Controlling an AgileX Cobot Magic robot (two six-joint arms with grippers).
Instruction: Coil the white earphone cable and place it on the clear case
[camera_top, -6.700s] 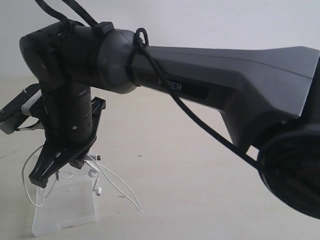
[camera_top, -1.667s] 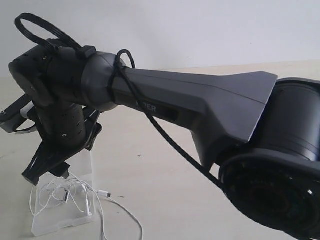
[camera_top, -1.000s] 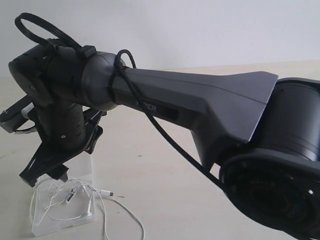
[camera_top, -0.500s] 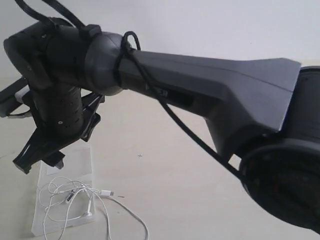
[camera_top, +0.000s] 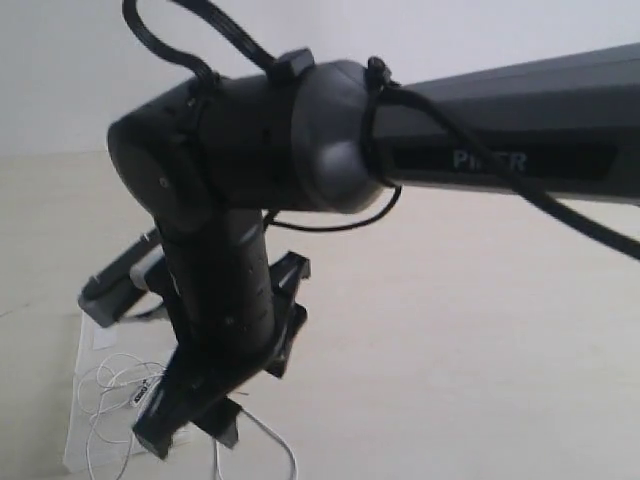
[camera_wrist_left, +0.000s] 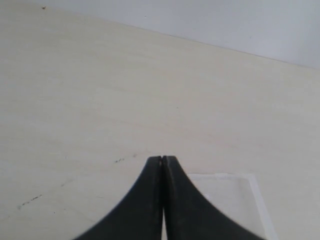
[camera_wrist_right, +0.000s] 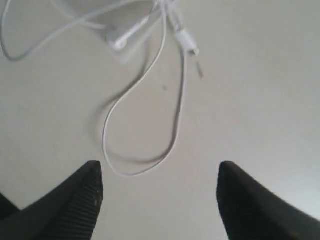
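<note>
White earphone cable (camera_top: 115, 385) lies in loose, thin loops on the clear case (camera_top: 78, 445) at the lower left of the exterior view. One long loop trails off onto the pale matte tabletop (camera_top: 450, 380), so coiling is judged incomplete. Right gripper (camera_wrist_right: 160, 200) hangs above that stray loop, ribbed black fingers spread wide with nothing between them, apparently placed to gather it. Left gripper (camera_wrist_left: 163, 161) shows smooth tapered jaws pressed together, empty, above a corner of the flat translucent case.
</note>
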